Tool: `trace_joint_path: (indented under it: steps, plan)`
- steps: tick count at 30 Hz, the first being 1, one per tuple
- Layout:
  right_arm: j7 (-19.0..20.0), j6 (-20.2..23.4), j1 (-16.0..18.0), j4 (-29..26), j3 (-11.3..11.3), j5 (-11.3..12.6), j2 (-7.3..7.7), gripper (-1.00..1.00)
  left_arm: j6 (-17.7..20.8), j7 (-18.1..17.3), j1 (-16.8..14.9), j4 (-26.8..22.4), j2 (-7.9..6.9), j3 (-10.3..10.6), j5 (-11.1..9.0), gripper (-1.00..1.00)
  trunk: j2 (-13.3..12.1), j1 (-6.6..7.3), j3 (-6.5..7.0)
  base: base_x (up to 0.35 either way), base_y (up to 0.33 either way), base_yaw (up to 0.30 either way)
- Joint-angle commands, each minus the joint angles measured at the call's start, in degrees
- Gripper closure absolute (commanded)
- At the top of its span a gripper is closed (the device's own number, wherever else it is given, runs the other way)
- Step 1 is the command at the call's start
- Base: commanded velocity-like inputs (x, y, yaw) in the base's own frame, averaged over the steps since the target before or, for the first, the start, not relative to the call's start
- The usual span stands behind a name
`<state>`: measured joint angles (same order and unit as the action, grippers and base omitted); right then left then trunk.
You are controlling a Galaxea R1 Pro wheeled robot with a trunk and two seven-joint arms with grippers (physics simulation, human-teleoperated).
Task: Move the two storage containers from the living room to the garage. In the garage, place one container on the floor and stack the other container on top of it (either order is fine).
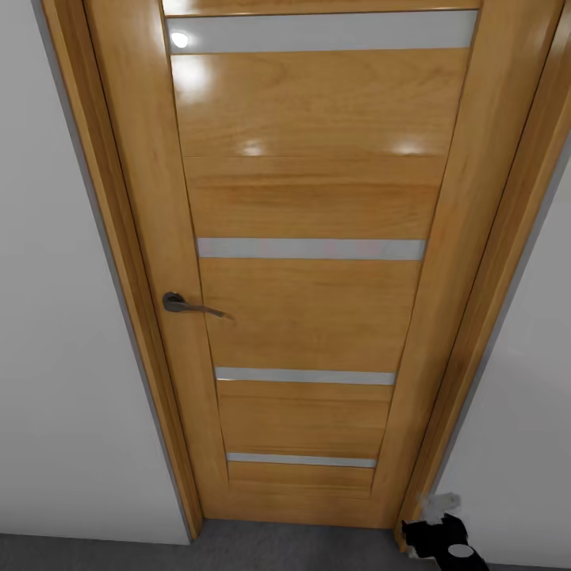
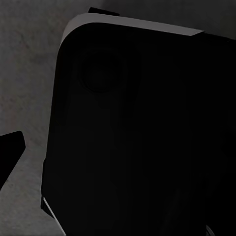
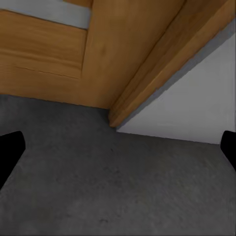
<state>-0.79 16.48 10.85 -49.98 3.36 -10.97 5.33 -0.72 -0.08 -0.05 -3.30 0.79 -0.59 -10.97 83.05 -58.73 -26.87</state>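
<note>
Room: the garage is filling the head view, white walls (image 1: 55,317) standing either side of a closed door (image 1: 317,206), and a strip of floor (image 1: 277,547) running along at 6 o'clock.
Door: light wood, sitting shut in its frame (image 1: 119,238), with four frosted strips (image 1: 311,249) crossing it from top to bottom; ceiling lights are glinting off the upper panel.
Handle: a dark lever (image 1: 190,305) is sitting at 9 o'clock on the door, pointing toward the middle.
Floor: rough, mottled grey concrete, and the right wrist view is looking straight down on it (image 3: 113,187) where it is meeting the door's foot and the frame's corner.
Right arm: a black-and-white piece of it (image 1: 444,535) is poking in at 5 o'clock of the head view, close to the frame's base.
Right gripper: its (image 3: 118,152) two dark fingertips (image 3: 10,152) are showing at opposite edges of the wrist picture, spread wide apart, with nothing but concrete between them.
Left gripper: one dark fingertip (image 2: 10,152) is peeking in at the edge; the other is hidden, so I cannot tell whether the fingers are spread or pressed together.
Black body: a big rounded dark shape with a pale rim (image 2: 142,132) is blocking most of the left wrist view, grey concrete showing beside it; I cannot tell what it is.
Containers: the pictures are giving no sight of them, so where they are sitting I cannot tell.
</note>
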Motion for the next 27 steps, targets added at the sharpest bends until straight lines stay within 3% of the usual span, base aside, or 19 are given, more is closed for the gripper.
trace_joint_path:
  steps: [1, 3, 4, 6, 9, 11, 13, 14, 17, 22, 27]
  plan:
    - [0.0, 0.9, 0.9, -0.1, -0.1, -0.4, -0.64, -1.0, -0.1, 0.0, 0.0, 0.0, 0.01, 0.0, -0.4, -1.0, 0.0, 0.0, -0.06, 0.0, 0.0, 0.0]
    - [0.0, 1.7, 2.6, -0.1, -0.2, -0.4, -2.25, -1.0, -0.1, 0.0, 0.0, 0.0, 0.01, 0.0, -0.4, -1.0, 0.0, 0.0, -0.06, 0.0, 0.0, 0.0]
    - [0.0, 2.2, 4.1, -0.1, -0.3, -0.5, -4.28, -1.0, -0.1, 0.0, 0.0, 0.0, 0.01, 0.0, -0.4, -1.0, 0.0, 0.0, -0.06, 0.0, 0.0, 0.0]
    - [0.1, 2.7, 7.7, 0.0, -0.5, -0.9, -10.45, -1.0, -0.1, 0.0, 0.0, 0.0, 0.01, 0.0, -0.4, -1.0, 0.0, 0.0, -0.06, 0.0, 0.0, 0.0]
    - [0.2, 2.6, 9.8, 0.0, -2.0, -1.0, -14.94, -1.0, -0.1, 0.0, 0.0, 0.0, 0.01, 0.0, -0.4, -1.0, 0.0, 0.0, -0.06, 0.0, 0.0, 0.0]
    - [0.2, 2.6, 10.7, 0.0, -3.8, -1.0, -15.33, -1.0, -0.1, 0.0, 0.0, 0.0, 0.01, 0.0, -0.4, -1.0, 0.0, 0.0, -0.06, 0.0, 0.0, 0.0]
    - [0.3, 2.5, 13.1, -0.1, -11.7, -0.7, -15.33, -1.0, -0.1, 0.0, 0.0, -0.1, 0.01, 0.0, -0.4, -1.0, 0.0, 0.0, -0.06, 0.0, 0.0, 0.0]
    - [0.3, 2.4, 13.8, -0.2, -14.3, -0.7, -15.33, -1.0, -0.1, 0.0, 0.0, -0.1, 0.01, 0.0, -0.4, -1.0, 0.0, 0.0, -0.06, 0.0, 0.0, 0.0]
    - [0.4, 2.4, 15.8, -0.6, -19.1, -0.6, -15.33, -1.0, -0.1, 0.0, 0.0, -0.1, 0.01, 0.0, -0.4, -1.0, 0.0, 0.0, -0.06, 0.0, 0.0, 0.0]
    - [0.5, 1.8, 19.0, -1.0, -23.7, -0.5, -15.33, -1.0, -0.1, 0.0, 0.0, -0.1, 0.01, 0.0, -0.4, -1.0, 0.0, 0.0, -0.06, 0.0, 0.0, 0.0]
    - [0.5, -2.6, 20.2, -3.7, -29.2, -0.8, -15.33, -1.0, -0.1, 0.0, 0.0, -0.1, 0.01, 0.1, -0.4, -1.0, 0.0, 0.0, -0.06, 0.0, 0.0, 0.0]
